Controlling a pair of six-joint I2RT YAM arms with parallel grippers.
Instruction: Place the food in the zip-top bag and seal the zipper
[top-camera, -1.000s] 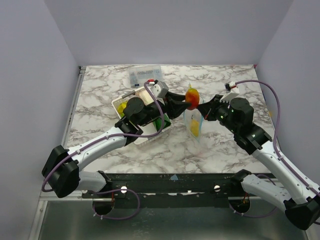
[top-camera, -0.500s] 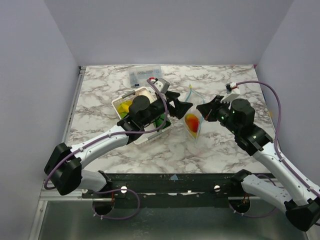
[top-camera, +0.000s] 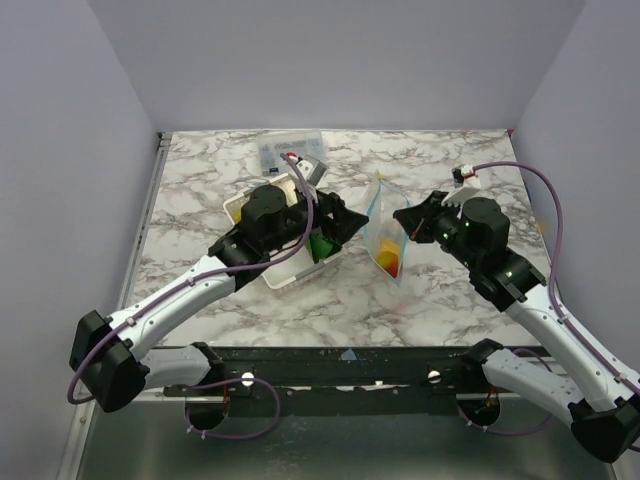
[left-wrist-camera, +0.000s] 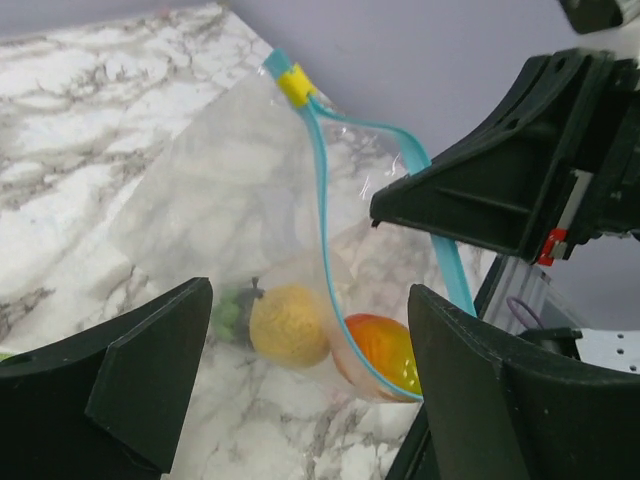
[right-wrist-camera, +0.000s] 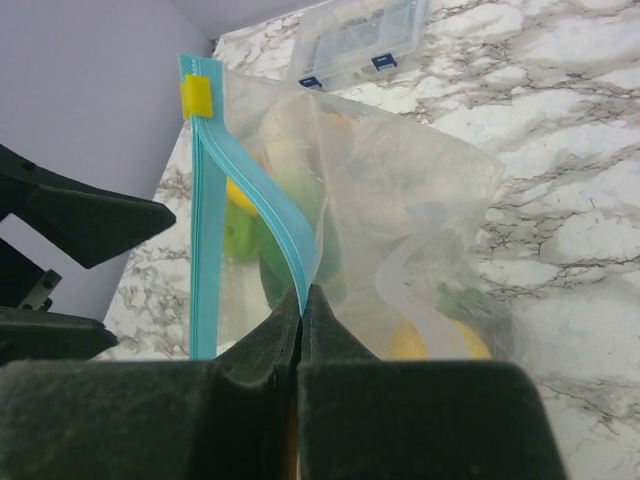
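Observation:
The zip-top bag (top-camera: 386, 238) hangs upright with its mouth open at the table's middle. My right gripper (top-camera: 404, 216) is shut on one side of its blue zipper (right-wrist-camera: 290, 245), just below the rim (right-wrist-camera: 302, 296). A yellow slider (left-wrist-camera: 296, 85) sits at the zipper's end. Inside the bag lie a yellow lemon (left-wrist-camera: 288, 323), an orange-red fruit (left-wrist-camera: 385, 350) and a green and dark piece (left-wrist-camera: 232, 312). My left gripper (top-camera: 352, 222) is open and empty, just left of the bag, its jaws wide apart facing the bag (left-wrist-camera: 310, 290).
A white tray (top-camera: 283, 276) lies under my left arm, holding a green piece (top-camera: 320, 245) and a yellow piece (top-camera: 243, 212). A rigid clear box with blue labels (top-camera: 290, 150) stands at the back, also in the right wrist view (right-wrist-camera: 355, 45).
The left gripper held the orange-red fruit over the bag's mouth, let it drop in, and drew back left, open. The right gripper has kept its hold on the zipper.

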